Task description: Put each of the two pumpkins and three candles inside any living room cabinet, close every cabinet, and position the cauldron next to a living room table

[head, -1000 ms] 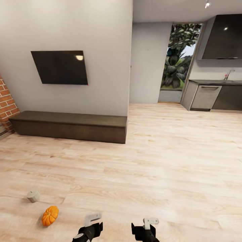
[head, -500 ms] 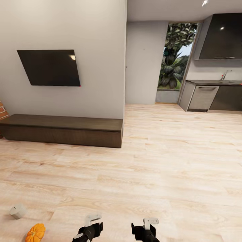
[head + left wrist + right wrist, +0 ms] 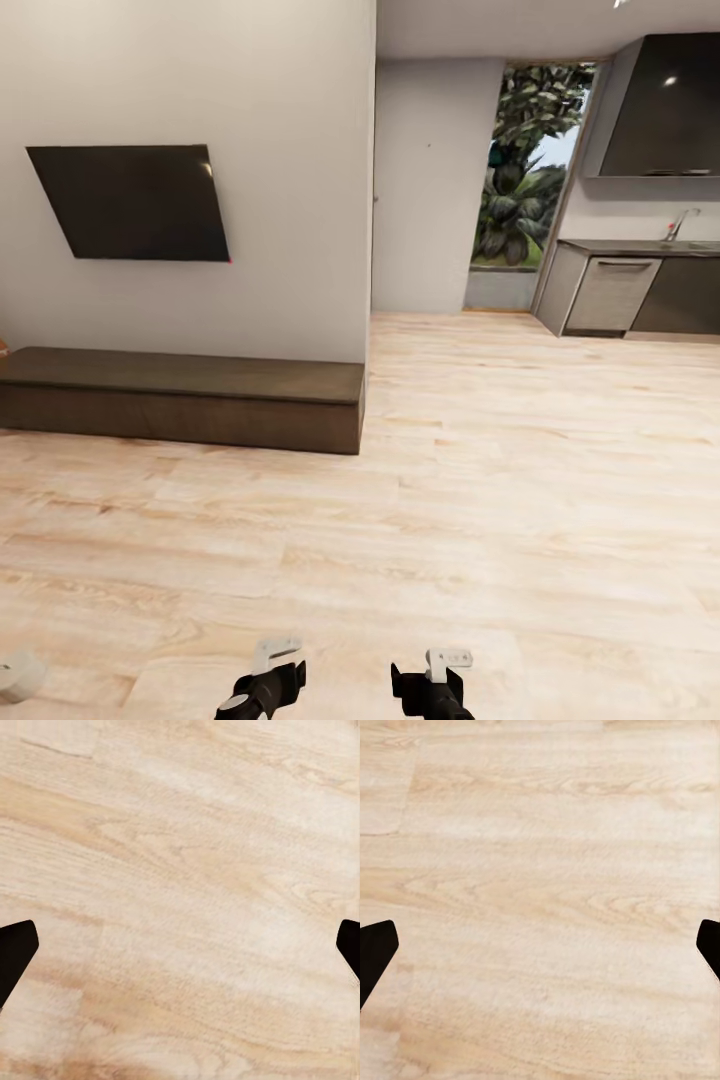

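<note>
- Two grippers hang low over the light wooden floor [image 3: 520, 520]: the left gripper [image 3: 180, 945] and the right gripper [image 3: 540, 945] each have their fingers spread wide with nothing between them.
- One candle [image 3: 18, 675] lies on the floor to the robot's left, near the left gripper.
- Farther off, the cabinet [image 3: 185, 398] stands shut against the wall, under a dark television [image 3: 135, 203].
- Farthest right, grey kitchen cupboards [image 3: 625, 295] line the far room.

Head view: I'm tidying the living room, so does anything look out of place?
Yes: a candle lies on the wooden floor at the picture's lower left edge, partly cut off, not inside the cabinet. The cabinet's fronts look closed. Nothing else stands out.
</note>
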Controlling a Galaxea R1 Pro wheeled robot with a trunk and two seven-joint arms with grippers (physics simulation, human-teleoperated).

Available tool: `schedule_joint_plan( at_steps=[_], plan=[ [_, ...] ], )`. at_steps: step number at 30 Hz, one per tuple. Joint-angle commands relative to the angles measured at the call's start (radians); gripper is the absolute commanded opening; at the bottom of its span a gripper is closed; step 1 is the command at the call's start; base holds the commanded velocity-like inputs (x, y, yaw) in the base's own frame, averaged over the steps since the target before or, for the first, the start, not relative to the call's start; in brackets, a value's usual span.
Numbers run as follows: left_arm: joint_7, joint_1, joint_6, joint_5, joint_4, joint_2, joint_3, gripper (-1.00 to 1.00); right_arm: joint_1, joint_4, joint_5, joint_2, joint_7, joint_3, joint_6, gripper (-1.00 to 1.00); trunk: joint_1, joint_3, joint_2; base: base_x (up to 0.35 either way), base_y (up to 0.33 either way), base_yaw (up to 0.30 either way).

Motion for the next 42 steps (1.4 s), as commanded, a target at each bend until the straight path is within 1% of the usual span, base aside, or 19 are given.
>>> schedule_joint_plan(
  at_steps=[1,22,30,42],
  plan=[
    [0.006,-0.001,-0.003,0.01,0.0,0.0,-0.008,1.0,-0.001,0.001,-0.008,0.0,-0.003,0.007,-0.004,1.0,0.001,-0.001,0.0,0.325,0.0,0.0],
    [0.006,-0.001,-0.004,0.01,0.0,0.0,-0.009,1.0,-0.001,0.001,-0.008,0.0,-0.003,0.009,-0.005,1.0,0.001,-0.001,0.0,0.326,0.0,0.008],
    [0.006,-0.001,-0.004,0.011,0.002,0.0,-0.008,1.0,-0.001,0.001,-0.007,0.0,-0.003,0.009,-0.005,1.0,0.001,-0.001,0.0,0.326,0.0,0.189],
    [0.006,0.0,-0.004,0.01,0.001,0.0,-0.009,1.0,-0.001,0.001,-0.007,0.0,-0.003,0.01,-0.005,1.0,0.001,-0.001,0.0,0.326,0.0,0.271]
  ],
)
